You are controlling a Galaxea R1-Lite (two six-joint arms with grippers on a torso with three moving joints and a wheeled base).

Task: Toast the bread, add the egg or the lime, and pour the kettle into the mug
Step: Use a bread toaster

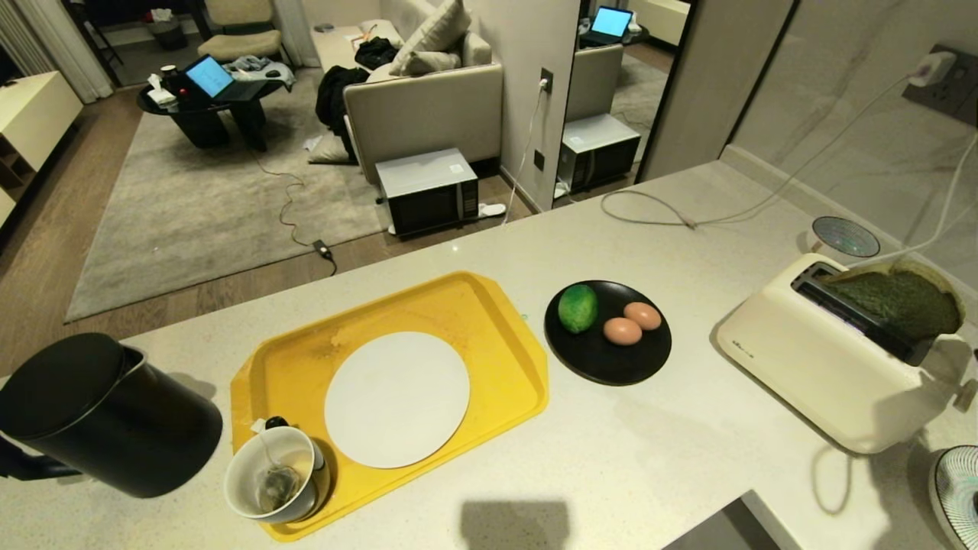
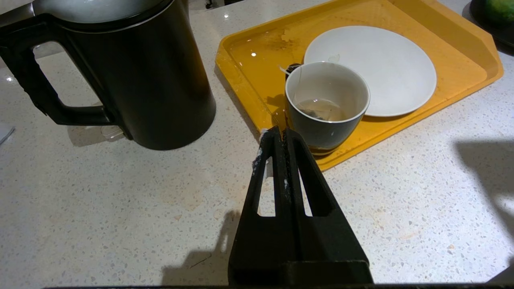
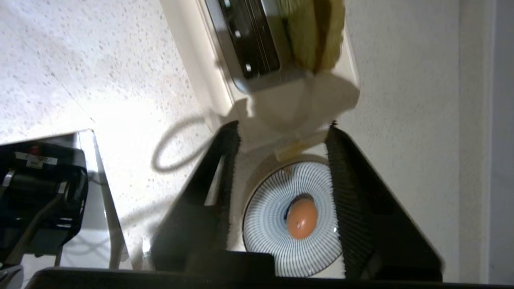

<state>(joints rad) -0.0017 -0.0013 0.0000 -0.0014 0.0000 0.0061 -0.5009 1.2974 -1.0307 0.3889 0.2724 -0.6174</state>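
The right gripper [image 3: 283, 138] hangs above the near end of the cream toaster [image 1: 833, 367], its two black fingers [image 3: 225, 160] spread with a clear gap and nothing between them; through that gap its wrist view shows a striped blue-and-white dish [image 3: 293, 218] with the egg [image 3: 301, 218] lying in its middle. The fingertips sit just beside the toaster's end, and I cannot tell whether they touch it. This gripper is outside the head view.

The left gripper [image 2: 277, 134] hovers over the pale speckled counter [image 1: 649, 458], jaws pressed together and empty, its tip near the mug [image 2: 327, 104].

In the head view, the bread [image 1: 901, 302] stands in the toaster's slot at about 3 o'clock, its green face and rounded top sticking out. The lime [image 1: 577, 307] lies on a black plate [image 1: 607, 359] near centre, with two plain brown eggs [image 1: 633, 323] just beside it. The yellow tray [image 1: 497, 321] at 7 o'clock carries a white plate [image 1: 397, 397] and the mug, which stands upright at the tray's near corner with a tea bag [image 1: 276, 485] inside. The kettle [image 1: 107, 416] stands at 8 o'clock, off the tray, near the mug, lid on.
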